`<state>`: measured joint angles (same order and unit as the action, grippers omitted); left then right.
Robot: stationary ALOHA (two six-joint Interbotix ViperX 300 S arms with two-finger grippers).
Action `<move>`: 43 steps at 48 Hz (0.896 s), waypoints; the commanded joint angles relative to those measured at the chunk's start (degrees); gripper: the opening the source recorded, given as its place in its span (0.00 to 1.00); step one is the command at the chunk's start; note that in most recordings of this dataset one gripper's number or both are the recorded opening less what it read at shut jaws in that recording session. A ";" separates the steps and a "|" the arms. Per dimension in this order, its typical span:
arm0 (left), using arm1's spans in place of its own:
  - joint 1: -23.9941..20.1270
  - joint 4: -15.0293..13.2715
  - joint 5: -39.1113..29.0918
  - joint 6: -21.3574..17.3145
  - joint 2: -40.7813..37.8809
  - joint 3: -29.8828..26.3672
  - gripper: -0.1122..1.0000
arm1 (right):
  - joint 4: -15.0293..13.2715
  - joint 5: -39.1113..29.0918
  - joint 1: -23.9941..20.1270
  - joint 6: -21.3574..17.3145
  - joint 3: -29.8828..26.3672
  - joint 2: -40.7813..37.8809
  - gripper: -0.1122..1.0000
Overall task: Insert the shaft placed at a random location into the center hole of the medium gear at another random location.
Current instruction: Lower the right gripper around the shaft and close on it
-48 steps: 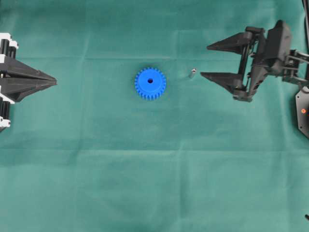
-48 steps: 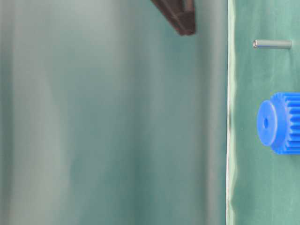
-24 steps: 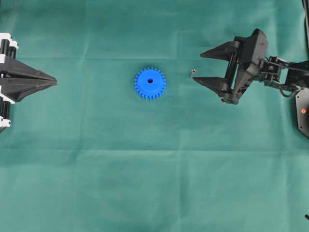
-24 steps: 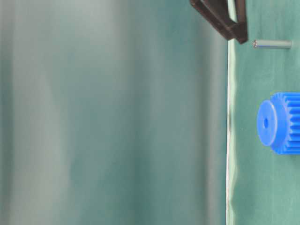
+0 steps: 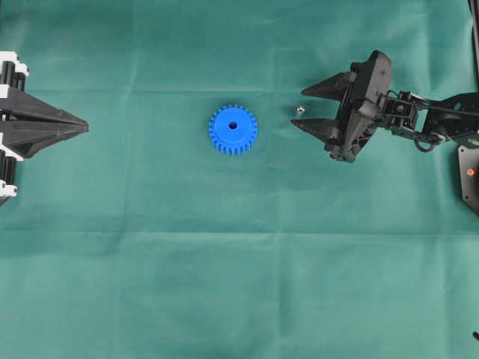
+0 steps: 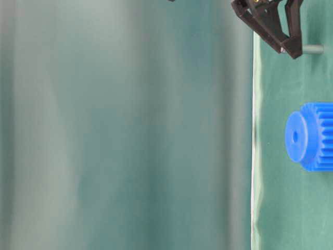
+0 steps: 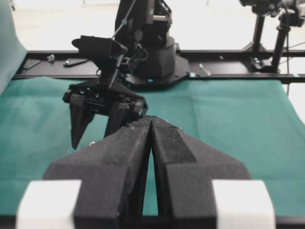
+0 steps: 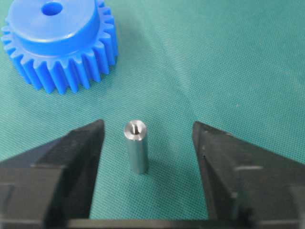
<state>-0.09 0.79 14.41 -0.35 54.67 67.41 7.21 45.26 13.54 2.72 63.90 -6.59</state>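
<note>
- Shaft (image 8: 136,146) stands upright on the green cloth (image 5: 239,284), squarely between the right claw's (image 8: 147,131) two fingers, touching neither.
- Gear (image 5: 233,129) lies flat just beyond it, hole (image 5: 233,125) facing up.
- Right claw is spread, holding nothing, and far nearer.
- Left claw (image 5: 84,126) is pressed together, well apart from both.

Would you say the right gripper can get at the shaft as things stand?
Probably yes. The shaft stands upright on the cloth between the right gripper's open jaws, a gap on each side, nothing between them. The gear sits apart, beyond it.
</note>
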 commanded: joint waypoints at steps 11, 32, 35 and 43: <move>-0.09 0.18 0.18 0.00 -0.44 -1.23 0.10 | -0.18 0.79 0.26 0.62 -0.62 0.53 0.24; -0.09 0.18 0.18 0.09 -0.44 -1.23 0.10 | -0.26 -0.09 0.26 0.53 -0.88 2.99 0.22; -0.09 0.18 0.18 0.09 -0.44 -1.23 0.10 | -0.18 -1.41 0.26 0.62 -0.88 4.92 0.22; -0.09 0.18 0.18 0.09 -0.35 -1.23 0.10 | -0.26 -7.56 0.18 0.70 -1.23 10.55 0.22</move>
<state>-0.09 0.88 14.33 -0.35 54.67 67.32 7.03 40.25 13.62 2.81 63.81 0.35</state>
